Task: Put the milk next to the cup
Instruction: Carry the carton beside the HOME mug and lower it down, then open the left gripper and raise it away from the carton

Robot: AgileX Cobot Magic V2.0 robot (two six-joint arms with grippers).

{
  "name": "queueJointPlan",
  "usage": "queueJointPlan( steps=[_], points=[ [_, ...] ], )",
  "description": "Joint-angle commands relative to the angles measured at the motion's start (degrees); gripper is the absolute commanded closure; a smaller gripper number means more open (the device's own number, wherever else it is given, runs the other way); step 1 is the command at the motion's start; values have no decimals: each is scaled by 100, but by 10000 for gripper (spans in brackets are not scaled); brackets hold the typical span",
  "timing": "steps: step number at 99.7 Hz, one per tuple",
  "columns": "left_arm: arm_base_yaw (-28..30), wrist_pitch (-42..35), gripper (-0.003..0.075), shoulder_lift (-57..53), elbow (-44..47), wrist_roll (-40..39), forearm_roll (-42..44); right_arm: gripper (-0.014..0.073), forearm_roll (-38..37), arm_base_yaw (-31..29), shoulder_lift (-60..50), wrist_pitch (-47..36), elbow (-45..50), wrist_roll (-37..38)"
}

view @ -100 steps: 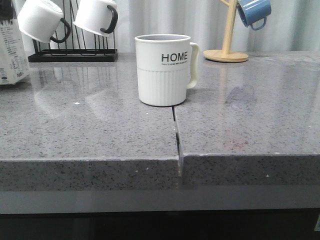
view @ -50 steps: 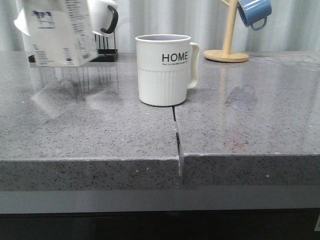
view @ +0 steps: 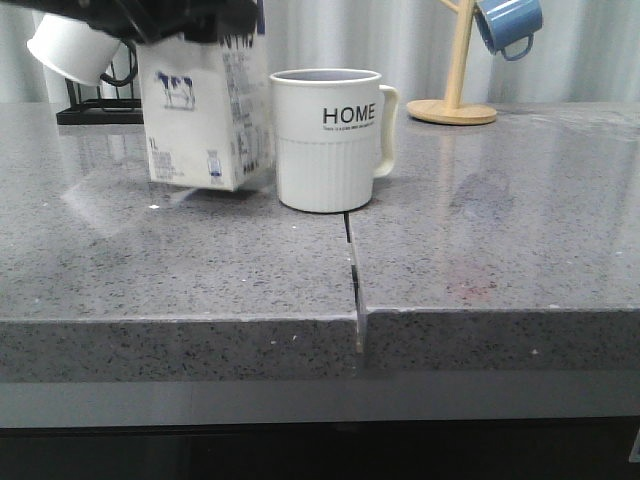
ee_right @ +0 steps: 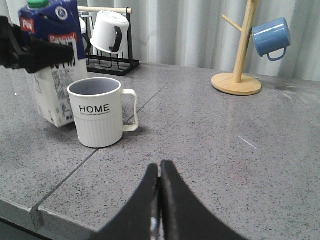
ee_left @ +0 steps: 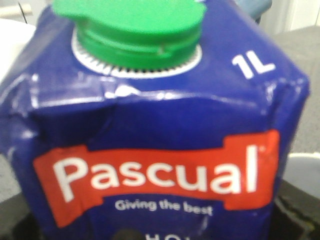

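Observation:
The milk carton (view: 205,120), white with a dark blue top and green cap, hangs slightly tilted just left of the cup, its base at or just above the counter. My left gripper (view: 190,20) is shut on the carton's upper part. In the left wrist view the carton's top (ee_left: 160,125) fills the frame. The cream "HOME" cup (view: 328,140) stands upright mid-counter, handle to the right, a narrow gap from the carton. In the right wrist view the carton (ee_right: 52,97) sits behind and beside the cup (ee_right: 99,117). My right gripper (ee_right: 160,170) is shut and empty, high over the counter in front of the cup.
A black rack (view: 95,110) with white black-handled mugs (ee_right: 110,30) stands at the back left. A wooden mug tree (view: 455,70) with a blue mug (view: 508,25) stands at the back right. A seam (view: 352,260) runs from the cup to the counter's front edge.
The carton has come from the far left, rightward and down, to just beside the cup, with my left gripper now showing above it. The cup has not moved.

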Motion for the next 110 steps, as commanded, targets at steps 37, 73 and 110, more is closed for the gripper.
queueJointPlan(
  steps=[37,73,110],
  points=[
    [-78,-496,146,-15,-177,3,-73,662,-1,-21,49,-415,-154,-26],
    [-109,-413,31,-481,3,3,-73,662,-1,-21,49,-415,-154,-26],
    [-208,-413,132,-2302,1564,3,-334,662,-1,-21,49,-415,-154,-26]
  ],
)
